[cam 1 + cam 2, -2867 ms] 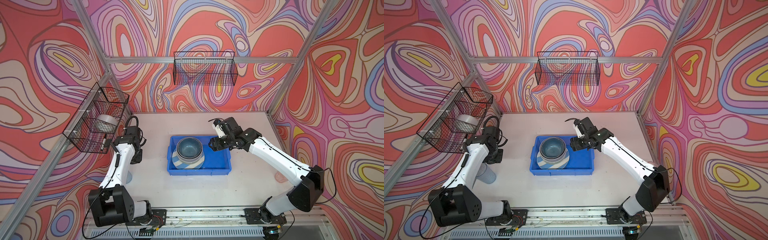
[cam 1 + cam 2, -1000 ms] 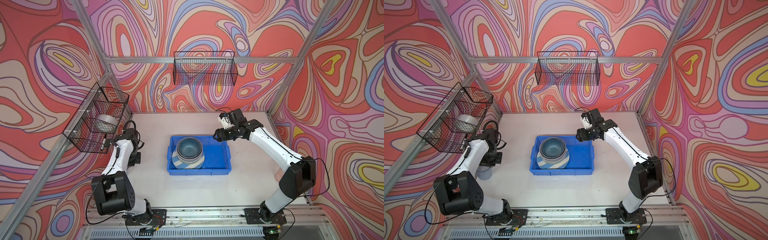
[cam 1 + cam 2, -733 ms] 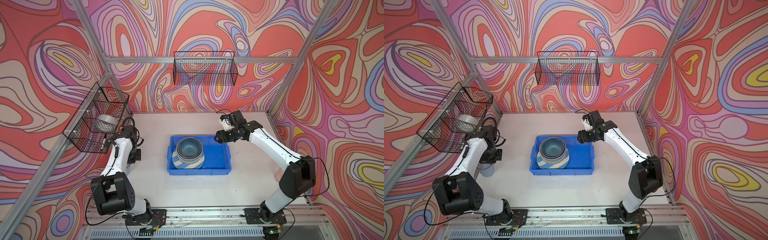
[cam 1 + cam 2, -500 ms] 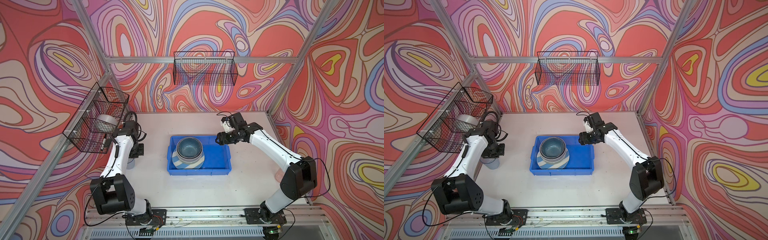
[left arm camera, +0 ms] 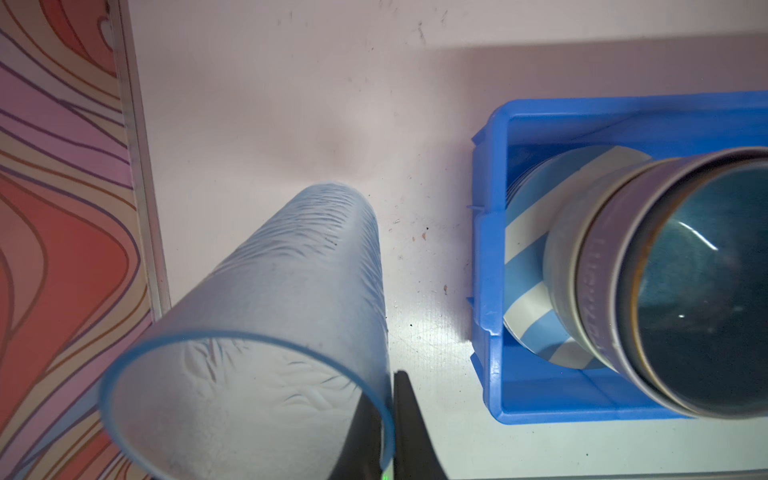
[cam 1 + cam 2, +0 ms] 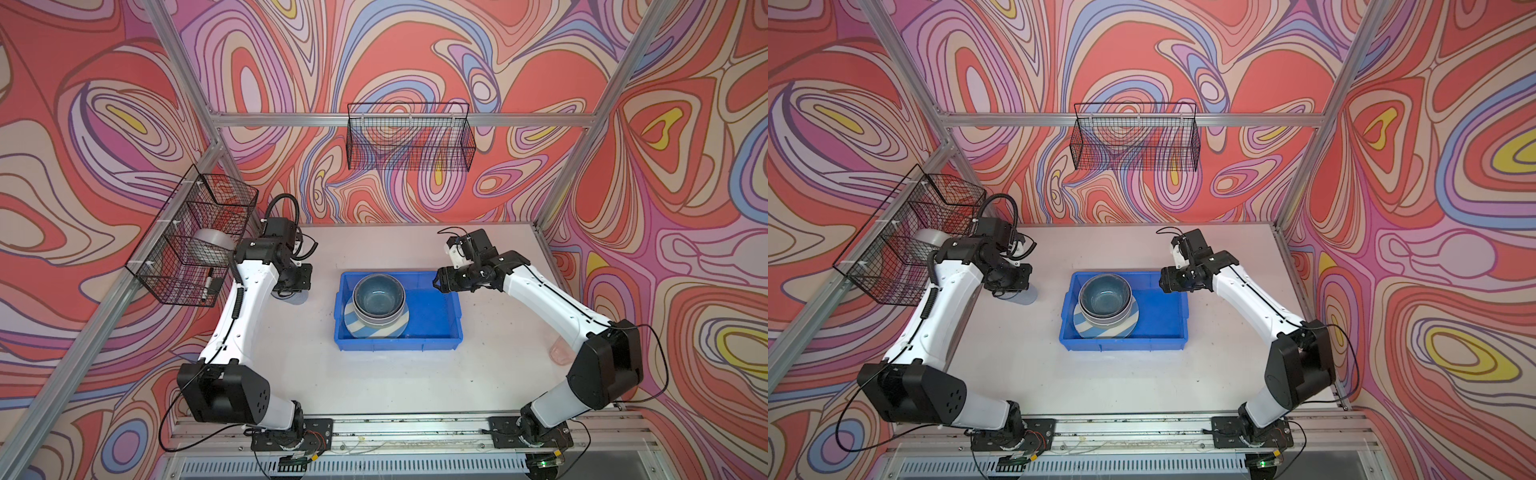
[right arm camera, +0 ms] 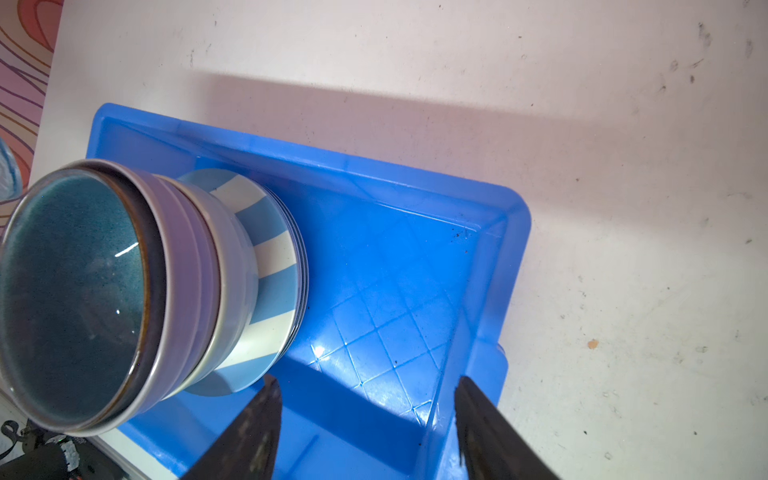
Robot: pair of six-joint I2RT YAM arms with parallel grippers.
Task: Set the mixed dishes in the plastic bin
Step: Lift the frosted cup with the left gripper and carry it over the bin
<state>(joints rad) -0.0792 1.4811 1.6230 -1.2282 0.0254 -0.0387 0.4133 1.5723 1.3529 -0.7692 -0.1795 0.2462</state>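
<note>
Mid-table, plastic bin (image 6: 432,316): carrying stacked bowls (image 6: 378,295) on its left half, right half lying bare.
Blue tumbler (image 5: 291,270): pointing mouth-up just left of the bin, outside it.
Left gripper (image 5: 384,401): pinching the tumbler's rim wall; nearer arm, bin lying rightward.
Right gripper (image 7: 368,380): hovering spread wide, empty, over the bin's right rim.

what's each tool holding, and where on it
Left tool pinches the blue tumbler by its rim, one finger inside, one outside. Right tool is open and holds nothing.
</note>
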